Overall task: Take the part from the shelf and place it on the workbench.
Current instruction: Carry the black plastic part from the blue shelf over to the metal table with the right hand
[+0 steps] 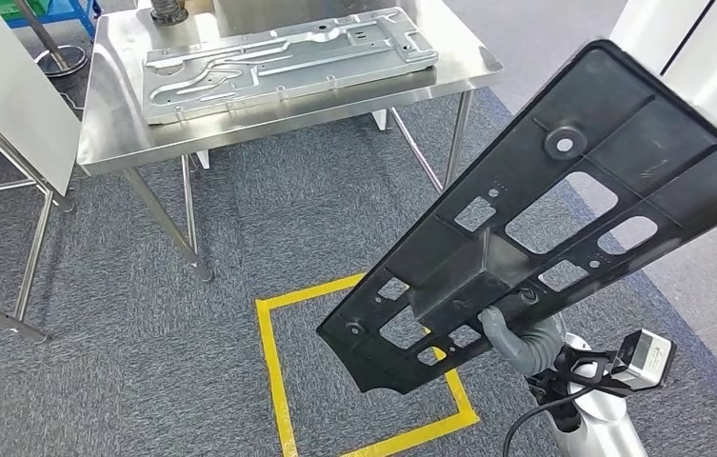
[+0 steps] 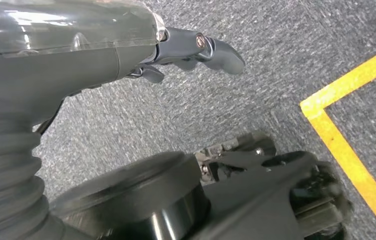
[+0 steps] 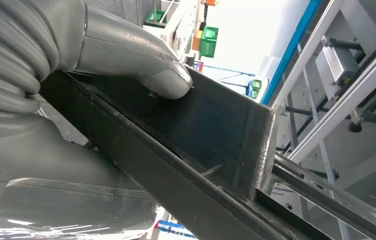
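Your right hand (image 1: 518, 335) comes up from the lower right of the head view and grips the black part (image 1: 564, 205) at its lower edge, the grey thumb (image 3: 141, 65) pressed flat on a raised wall of the part in the right wrist view. The part is a long flat panel with cut-out windows, held in the air and tilted, its far end rising toward the upper right; it touches nothing but your hand. Your left hand (image 2: 195, 52) hangs over the carpet with nothing in it, fingers loosely extended. Ahead and to the left you have the steel workbench (image 1: 107, 143), well apart from the part, with a silver stamped metal panel (image 1: 283, 62) lying flat on its top. Below the held part, a yellow tape square (image 1: 273, 367) marks the grey carpet (image 1: 145, 371). Behind the part in the right wrist view, you can see a metal-framed shelf rack (image 3: 345, 95).
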`<state>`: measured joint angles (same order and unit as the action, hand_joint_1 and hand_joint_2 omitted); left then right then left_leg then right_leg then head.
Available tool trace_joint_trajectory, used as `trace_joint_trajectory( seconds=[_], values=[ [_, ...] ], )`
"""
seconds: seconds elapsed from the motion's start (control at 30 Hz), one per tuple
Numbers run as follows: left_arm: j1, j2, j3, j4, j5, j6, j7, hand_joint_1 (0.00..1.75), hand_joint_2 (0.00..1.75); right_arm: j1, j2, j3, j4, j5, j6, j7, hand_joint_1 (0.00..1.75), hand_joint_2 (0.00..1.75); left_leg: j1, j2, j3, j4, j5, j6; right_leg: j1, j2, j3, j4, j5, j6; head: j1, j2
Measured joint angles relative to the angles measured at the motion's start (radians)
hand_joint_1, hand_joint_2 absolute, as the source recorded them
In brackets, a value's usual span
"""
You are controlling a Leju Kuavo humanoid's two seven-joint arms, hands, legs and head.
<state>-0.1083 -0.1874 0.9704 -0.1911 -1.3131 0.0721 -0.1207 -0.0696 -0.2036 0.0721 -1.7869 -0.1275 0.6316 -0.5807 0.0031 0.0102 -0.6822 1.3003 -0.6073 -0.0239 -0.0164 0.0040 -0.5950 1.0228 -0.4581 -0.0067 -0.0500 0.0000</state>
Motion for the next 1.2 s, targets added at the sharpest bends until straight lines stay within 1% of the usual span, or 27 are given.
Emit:
trace_joint_trajectory(
  seconds=[0.03,0.1,0.13,0.17,0.27,0.33,0.37,0.43,0.47,0.5,0.53,0.57,0.63,0.67,0.7,0.8,0.83,0.87,0.93,0.97,1.0,1.03,1.07,1.1,1.13,1.17,1.2],
  values=[
    [0.0,0.0,0.0,0.0,0.001,0.0,0.0,0.0,1.75,-0.001,0.0,0.0,0.001,0.0,-0.002,0.0,1.75,1.75,-0.001,-0.001,0.017,-0.039,0.029,0.006,0.002,0.003,0.002,0.0,0.0,0.0,0.0,0.0],
    [0.0,0.001,0.0,0.0,0.001,0.0,0.001,0.0,1.75,-0.005,0.0,0.0,0.002,0.0,-0.004,0.0,1.75,1.75,-0.007,-0.004,0.084,-0.182,0.099,0.026,0.005,0.007,0.004,0.0,0.0,0.001,0.0,0.0],
    [0.0,0.002,0.0,0.0,0.001,0.0,0.001,0.0,1.75,-0.008,0.0,0.0,0.002,0.0,-0.004,0.0,1.75,1.75,-0.011,-0.005,0.11,-0.242,0.121,0.035,0.005,0.009,0.004,-0.001,0.001,0.003,0.0,0.0],
    [-0.001,0.003,0.0,0.0,0.001,0.0,0.001,0.0,1.75,-0.01,0.0,0.0,0.003,0.0,-0.004,0.001,1.75,1.75,-0.015,-0.006,0.125,-0.278,0.131,0.041,0.004,0.01,0.002,-0.001,0.002,0.007,0.0,0.0],
    [0.001,0.003,0.0,0.0,0.0,0.0,0.001,0.0,1.75,-0.014,0.0,0.0,0.004,0.0,-0.004,0.002,1.75,1.75,-0.018,-0.004,0.13,-0.303,0.138,0.047,0.002,0.01,0.001,-0.006,0.005,0.025,0.0,0.0],
    [0.001,0.003,0.0,0.0,-0.001,0.0,0.001,0.0,1.75,-0.018,0.003,0.0,0.005,0.0,-0.003,0.002,1.75,1.75,-0.012,-0.002,0.138,-0.321,0.149,0.053,0.003,0.008,-0.01,0.019,-0.014,0.034,0.0,0.0],
    [0.0,0.002,0.0,0.0,-0.002,0.0,0.0,0.0,1.75,-0.021,0.004,0.0,0.006,0.0,-0.003,0.002,1.75,1.75,-0.008,-0.001,0.141,-0.327,0.153,0.055,0.003,0.007,-0.03,0.062,-0.038,0.038,0.0,0.0],
    [0.0,0.002,-0.001,0.0,-0.003,0.0,-0.001,0.0,1.75,-0.023,0.005,0.0,0.009,0.0,-0.003,0.003,1.75,1.75,-0.009,0.0,0.141,-0.329,0.154,0.059,0.002,0.006,-0.092,0.187,-0.096,0.044,0.0,0.0],
    [0.001,0.002,0.0,0.0,-0.004,0.0,-0.001,0.0,1.75,-0.023,0.006,0.0,0.012,0.0,-0.003,0.003,1.75,1.75,-0.009,0.001,0.141,-0.328,0.153,0.059,0.001,0.005,-0.117,0.234,-0.108,0.047,0.0,0.0],
    [0.002,0.002,0.0,0.0,-0.004,0.0,-0.001,0.0,1.75,-0.022,0.006,0.0,0.014,0.0,-0.003,0.003,1.75,1.75,-0.009,0.001,0.141,-0.326,0.151,0.059,-0.001,0.005,-0.126,0.249,-0.102,0.05,0.0,0.0],
    [0.003,0.001,0.0,0.0,-0.004,-0.001,-0.001,0.0,1.75,-0.021,0.006,0.0,0.016,0.0,-0.003,0.003,1.75,1.75,-0.008,0.001,0.142,-0.324,0.149,0.058,-0.004,0.003,-0.117,0.226,-0.079,0.052,0.0,0.0],
    [0.004,0.0,-0.001,0.0,-0.004,-0.001,-0.001,0.0,1.75,-0.021,0.006,0.0,0.017,0.0,-0.003,0.003,1.75,1.75,-0.006,0.001,0.143,-0.319,0.145,0.055,-0.007,0.0,-0.089,0.169,-0.044,0.054,0.0,0.0],
    [0.003,-0.001,0.0,0.0,-0.004,-0.001,-0.001,0.0,1.75,-0.022,0.006,0.0,0.018,0.0,-0.003,0.003,1.75,1.75,-0.006,0.0,0.141,-0.305,0.132,0.045,-0.008,-0.006,-0.032,0.049,0.0,0.051,0.0,0.0],
    [0.003,-0.002,0.0,0.0,-0.004,-0.001,-0.001,0.0,1.75,-0.022,0.006,0.0,0.018,0.0,-0.003,0.003,1.75,1.75,-0.008,0.0,0.14,-0.299,0.127,0.04,-0.007,-0.007,-0.016,0.015,0.007,0.046,0.0,0.0],
    [0.003,-0.002,0.0,0.0,-0.004,-0.001,-0.001,0.0,1.75,-0.022,0.006,0.0,0.018,0.0,-0.003,0.003,1.75,1.75,-0.01,0.0,0.139,-0.296,0.123,0.034,-0.005,-0.006,-0.012,0.004,0.003,0.039,0.0,0.0],
    [0.003,-0.002,0.0,0.0,-0.004,-0.001,-0.002,0.0,1.75,-0.022,0.006,-0.001,0.019,0.0,-0.003,0.003,1.75,1.75,-0.009,0.001,0.141,-0.292,0.113,0.019,-0.004,0.001,-0.009,0.001,0.001,0.019,0.0,0.0],
    [0.002,-0.002,0.0,0.0,-0.004,-0.001,-0.002,0.0,1.75,-0.022,0.006,-0.001,0.019,0.0,-0.003,0.003,1.75,1.75,-0.007,0.0,0.134,-0.272,0.1,0.013,-0.005,0.001,-0.006,-0.002,0.001,0.014,0.0,0.0],
    [0.001,-0.002,0.0,0.0,-0.004,-0.001,-0.002,0.0,1.75,-0.023,0.006,-0.001,0.019,0.0,-0.003,0.003,1.75,1.75,-0.005,-0.001,0.115,-0.231,0.078,0.008,-0.007,0.001,-0.001,-0.004,0.0,0.009,0.0,0.0],
    [0.003,-0.002,0.0,0.0,-0.003,-0.001,-0.002,0.0,1.75,-0.023,0.006,-0.001,0.019,0.0,-0.002,0.002,1.75,1.75,-0.001,-0.002,0.045,-0.095,0.02,0.0,-0.006,0.001,0.005,-0.005,-0.005,0.002,0.0,0.0],
    [0.003,-0.002,0.0,0.0,-0.002,-0.001,-0.003,0.0,1.75,-0.023,0.006,-0.001,0.019,0.0,-0.002,0.002,1.75,1.75,0.0,-0.002,0.009,-0.033,0.003,-0.002,-0.006,0.002,0.007,-0.005,-0.007,0.001,0.0,0.0],
    [0.003,-0.002,0.0,0.0,-0.002,-0.001,-0.004,0.0,1.75,-0.023,0.006,-0.001,0.019,0.0,-0.002,0.002,1.75,1.75,0.001,-0.002,-0.013,-0.002,0.005,-0.002,-0.005,0.003,0.01,-0.005,-0.01,0.001,0.0,0.0],
    [0.002,-0.002,0.0,0.0,-0.001,-0.002,-0.004,0.0,1.75,-0.023,0.006,-0.001,0.019,0.0,-0.002,0.003,1.75,1.75,0.001,-0.002,-0.015,-0.01,0.027,-0.001,-0.005,0.005,0.015,-0.005,-0.014,0.001,0.0,0.0],
    [0.002,-0.001,0.0,0.0,-0.002,-0.002,-0.003,0.0,1.75,-0.023,0.006,-0.001,0.019,0.0,-0.002,0.003,1.75,1.75,0.001,-0.002,0.002,-0.056,0.064,0.004,-0.005,0.008,0.022,-0.005,-0.017,0.002,0.0,0.0],
    [0.002,-0.001,0.0,0.0,-0.002,-0.002,-0.003,0.0,1.75,-0.023,0.006,-0.001,0.019,0.0,-0.002,0.003,1.75,1.75,-0.001,-0.004,0.031,-0.127,0.108,0.011,-0.004,0.009,0.028,-0.006,-0.021,0.004,0.0,0.0],
    [0.003,-0.001,0.0,0.0,-0.003,-0.002,-0.002,0.0,1.75,-0.023,0.006,-0.001,0.019,0.0,-0.002,0.003,1.75,1.75,-0.004,-0.006,0.06,-0.194,0.138,0.02,-0.003,0.011,0.033,-0.006,-0.025,0.007,0.0,0.0],
    [0.003,0.0,0.0,0.0,-0.003,-0.003,-0.002,0.0,1.75,-0.023,0.006,-0.001,0.019,0.0,-0.002,0.002,1.75,1.75,-0.007,-0.008,0.082,-0.246,0.156,0.027,-0.002,0.012,0.035,-0.006,-0.028,0.011,0.0,0.0],
    [0.002,0.0,0.0,0.0,-0.003,-0.003,-0.002,0.0,1.75,-0.022,0.006,-0.001,0.019,0.0,-0.002,0.002,1.75,1.75,-0.011,-0.009,0.094,-0.276,0.161,0.033,-0.003,0.013,0.036,-0.007,-0.03,0.016,0.0,0.0]
  ],
)
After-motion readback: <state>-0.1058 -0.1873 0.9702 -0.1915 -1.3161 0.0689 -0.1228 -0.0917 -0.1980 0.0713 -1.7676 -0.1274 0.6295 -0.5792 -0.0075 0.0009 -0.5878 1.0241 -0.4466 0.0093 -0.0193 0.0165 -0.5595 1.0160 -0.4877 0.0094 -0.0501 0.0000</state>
